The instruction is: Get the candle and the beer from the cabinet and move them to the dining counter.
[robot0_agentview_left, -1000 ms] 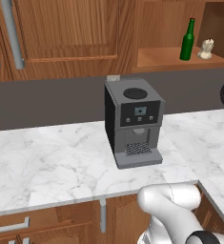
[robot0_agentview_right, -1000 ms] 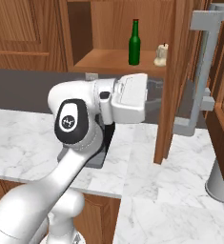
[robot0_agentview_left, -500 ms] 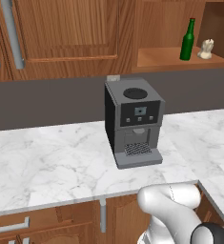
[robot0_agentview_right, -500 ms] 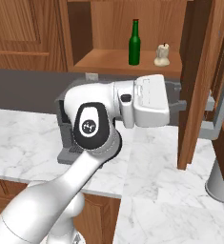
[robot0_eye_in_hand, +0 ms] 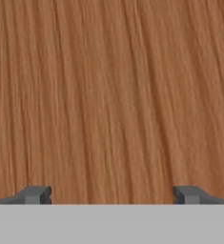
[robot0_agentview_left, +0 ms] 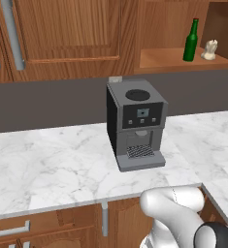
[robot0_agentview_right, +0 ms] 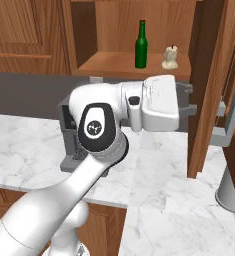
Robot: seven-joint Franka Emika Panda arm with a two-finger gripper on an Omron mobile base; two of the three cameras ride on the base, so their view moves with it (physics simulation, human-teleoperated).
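The beer [robot0_agentview_right: 141, 46], a slim green bottle with a red cap, stands upright on the open cabinet's wooden shelf [robot0_agentview_right: 109, 64]. The small cream candle [robot0_agentview_right: 170, 57] sits just right of it. Both also appear at the upper right of the left base view: beer [robot0_agentview_left: 191, 41], candle [robot0_agentview_left: 210, 50]. My gripper [robot0_agentview_right: 188, 100] hangs below shelf height, pressed close to the inner face of the swung-out cabinet door [robot0_agentview_right: 209, 85]. In the hand view, wood grain lies right ahead and the fingertips [robot0_eye_in_hand: 37, 194] stand wide apart, open and holding nothing. The dining counter is out of view.
A grey coffee machine [robot0_agentview_left: 135, 123] stands on the marble worktop [robot0_agentview_left: 52, 164] under the cabinet, partly behind my arm in the right base view. The open door's grey bar handle [robot0_agentview_right: 229, 115] juts out at the right. Closed wooden doors [robot0_agentview_left: 67, 29] fill the left.
The hand has slid to the right, and the cabinet door has swung wider open with it. The beer and candle have not moved.
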